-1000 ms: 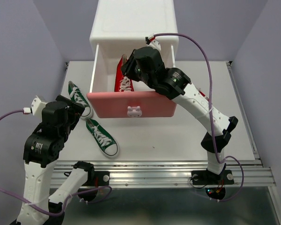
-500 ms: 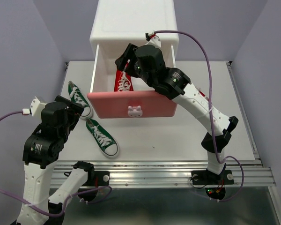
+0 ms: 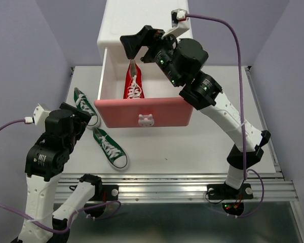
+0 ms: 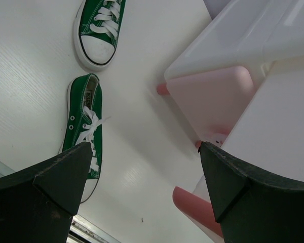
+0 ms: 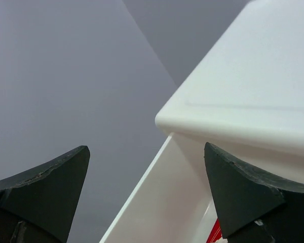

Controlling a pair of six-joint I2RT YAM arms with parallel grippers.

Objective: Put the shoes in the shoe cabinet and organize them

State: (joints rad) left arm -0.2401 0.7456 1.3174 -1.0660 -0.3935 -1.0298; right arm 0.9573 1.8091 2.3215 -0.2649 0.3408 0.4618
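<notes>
The white shoe cabinet stands at the back, its upper drawer with the darker pink front pulled out. A red shoe lies lengthwise inside, toe toward the front; a red sliver of it shows in the right wrist view. My right gripper hangs open and empty above the drawer's back end, beside the cabinet's corner. Two green shoes lie on the table left of the drawer. My left gripper hovers open over them, seeing both.
The paler lower drawer is shut under the open one. The open drawer's front overhangs the middle of the table. A metal rail runs along the near edge. Purple walls close in on both sides.
My right gripper has opened and risen up and back out of the drawer, leaving the red shoe lying inside. The left arm has not moved.
</notes>
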